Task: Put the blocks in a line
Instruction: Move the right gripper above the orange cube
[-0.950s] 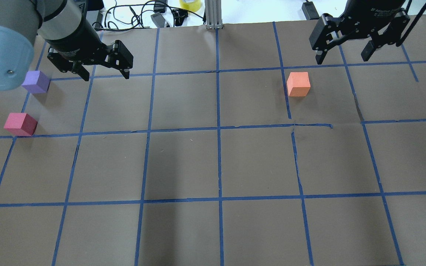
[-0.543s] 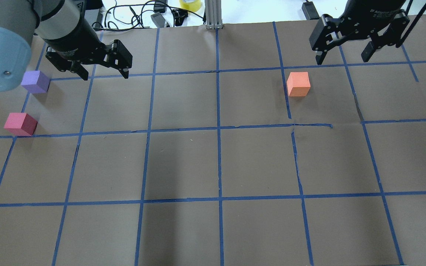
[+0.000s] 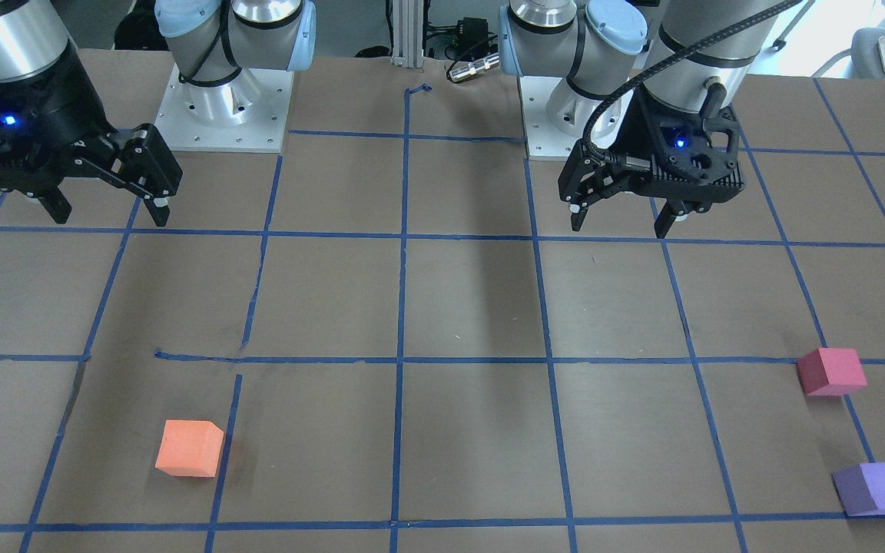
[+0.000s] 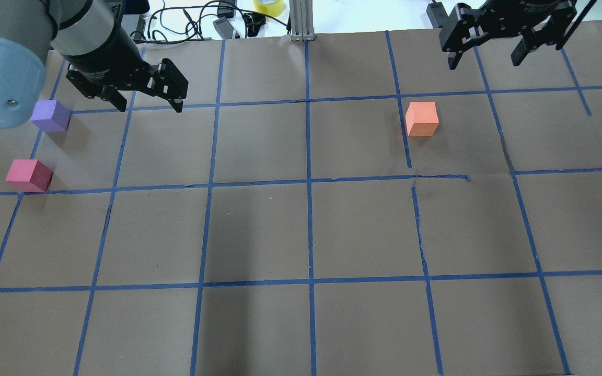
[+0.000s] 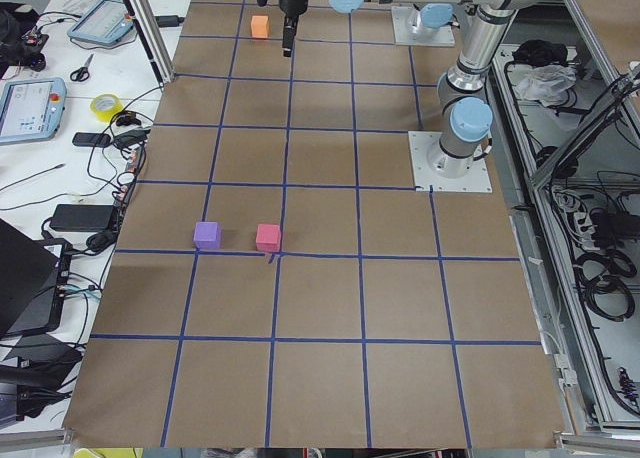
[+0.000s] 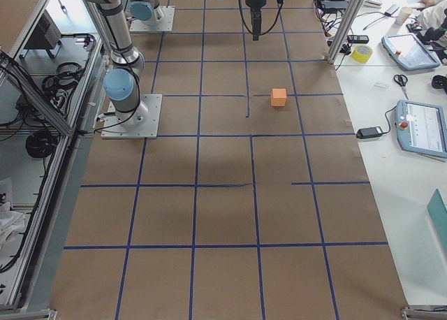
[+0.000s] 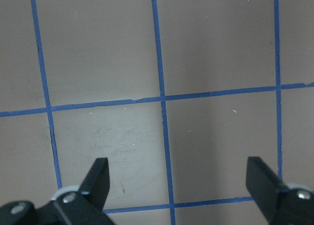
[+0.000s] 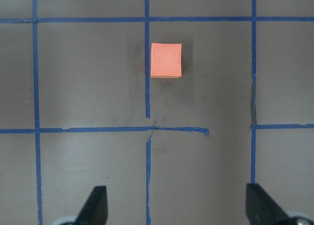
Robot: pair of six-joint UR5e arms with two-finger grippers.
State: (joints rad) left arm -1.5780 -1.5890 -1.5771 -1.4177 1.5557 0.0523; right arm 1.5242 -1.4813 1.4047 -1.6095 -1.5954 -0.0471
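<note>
The orange block [image 4: 421,119] lies on the table's right half; it also shows in the right wrist view [image 8: 166,60] and the front view [image 3: 189,448]. The purple block [image 4: 50,115] and the crimson-pink block [image 4: 28,175] lie apart at the far left edge. My left gripper [image 4: 150,107] is open and empty, hovering to the right of the purple block. My right gripper [image 4: 483,63] is open and empty, above the table, nearer to me than the orange block and to its right. The left wrist view shows only bare table between its fingers [image 7: 98,178].
The table [image 4: 259,230] is brown paper with a blue tape grid. An aluminium post [image 4: 301,21], cables and a yellow tape roll [image 4: 268,6] sit at the far edge. The arm bases [image 3: 223,100] stand on the robot's side.
My right gripper has moved away toward the table's far edge, closer to the orange block. My left gripper has barely shifted. The blocks have not moved.
</note>
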